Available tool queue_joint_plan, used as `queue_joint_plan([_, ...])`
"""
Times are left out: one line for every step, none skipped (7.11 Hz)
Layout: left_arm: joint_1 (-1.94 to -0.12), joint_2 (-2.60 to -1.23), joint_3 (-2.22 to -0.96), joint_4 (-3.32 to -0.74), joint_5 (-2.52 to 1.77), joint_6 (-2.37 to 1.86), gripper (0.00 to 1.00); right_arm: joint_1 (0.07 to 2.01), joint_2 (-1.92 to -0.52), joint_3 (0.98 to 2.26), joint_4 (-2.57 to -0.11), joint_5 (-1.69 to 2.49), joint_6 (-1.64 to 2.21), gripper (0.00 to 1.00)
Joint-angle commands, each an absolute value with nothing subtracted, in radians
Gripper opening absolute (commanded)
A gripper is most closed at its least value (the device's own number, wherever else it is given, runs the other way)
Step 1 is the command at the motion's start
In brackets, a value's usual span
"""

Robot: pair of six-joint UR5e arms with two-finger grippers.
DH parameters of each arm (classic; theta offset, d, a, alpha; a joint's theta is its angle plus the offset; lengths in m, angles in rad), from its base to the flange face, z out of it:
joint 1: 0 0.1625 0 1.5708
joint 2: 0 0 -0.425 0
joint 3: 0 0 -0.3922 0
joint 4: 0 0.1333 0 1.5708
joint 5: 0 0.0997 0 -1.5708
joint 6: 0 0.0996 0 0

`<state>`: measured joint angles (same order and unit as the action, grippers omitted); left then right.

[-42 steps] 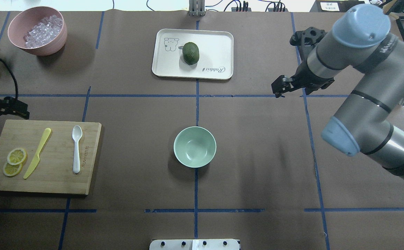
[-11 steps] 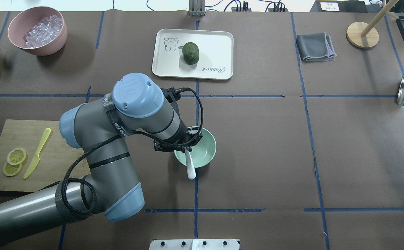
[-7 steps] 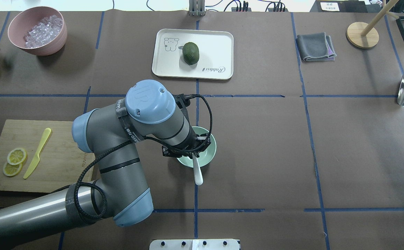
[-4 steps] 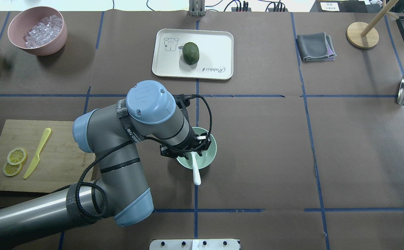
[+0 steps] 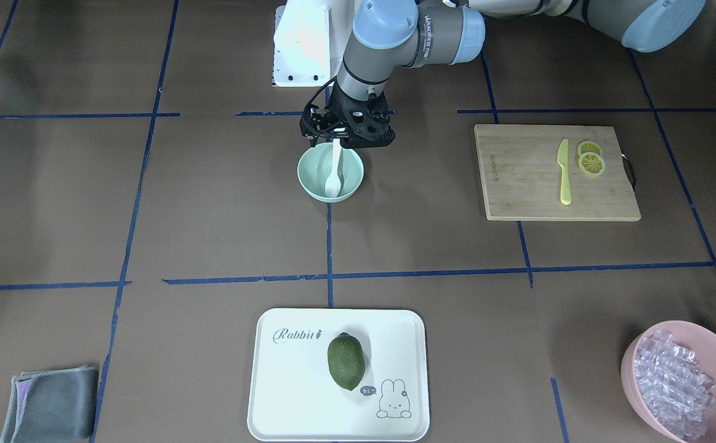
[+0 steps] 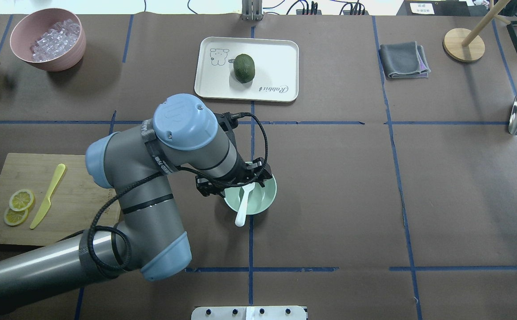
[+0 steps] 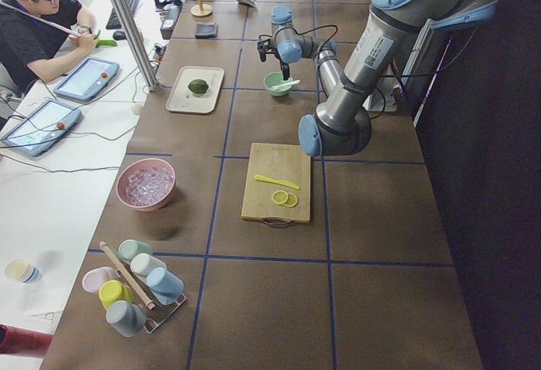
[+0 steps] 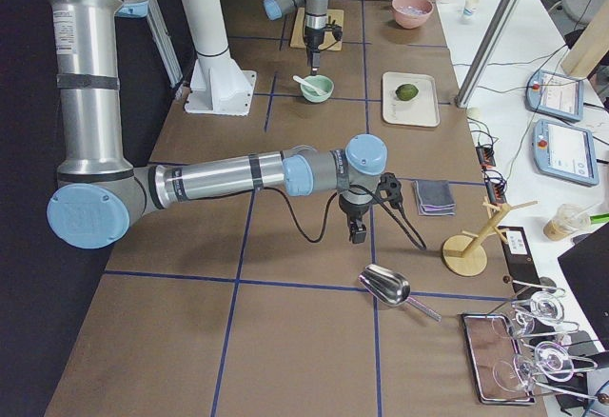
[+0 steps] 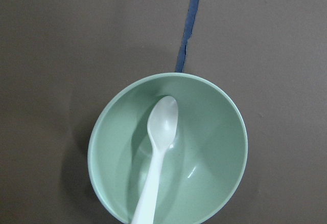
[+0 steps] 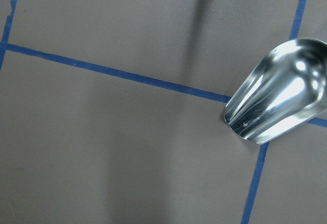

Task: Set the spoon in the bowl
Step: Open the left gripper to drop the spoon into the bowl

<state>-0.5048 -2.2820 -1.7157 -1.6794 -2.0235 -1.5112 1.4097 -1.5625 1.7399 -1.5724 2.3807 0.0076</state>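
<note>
Resting in bowl [image 9: 217,132], spoon [image 9: 162,129], handle over robot-side rim; left gripper [image 5: 345,140] above, seemingly apart.

Overhead: left arm [image 6: 151,178] covers the left rim of the bowl [image 6: 265,202] and the end of the cutting board [image 6: 76,186] nearest it. Left gripper [image 5: 340,143] hangs over the bowl's robot-side rim; jaws tucked under the wrist, gap unreadable. Left wrist view: spoon [image 9: 162,127] handle end and the bowl's robot-side rim are cut by the bottom edge. Right gripper [image 8: 358,236], well apart from the bowl, shows only from the side, too small to read. Metal scoop [image 10: 278,98] clipped at the right wrist view's right edge. Pink bowl [image 5: 635,357] cut by the front view's corner.
</note>
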Motion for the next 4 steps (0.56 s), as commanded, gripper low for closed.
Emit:
queue_joint_plan([-0.622, -2.142, -1.793, -1.667, -2.112, -1.373, 1.00, 1.443, -1.563, 1.691, -1.572, 2.381, -0.055, 1.00])
queue_joint_plan([-0.711, -2.073, -1.854, -1.596, -2.165, -1.244, 1.00, 1.484, -1.562, 1.636, -1.572, 2.394, -0.140, 1.00])
queue_joint_plan([-0.774, -2.025, -1.921, -1.515, -2.198, -1.100, 1.00, 1.535, -1.563, 1.590, -1.572, 2.416, -0.187, 1.00])
queue_joint_plan([-0.831, -1.955, -1.978, -1.459, -2.201, -0.997, 1.00, 1.583, -1.568, 1.542, -1.572, 2.439, -0.233, 1.00])
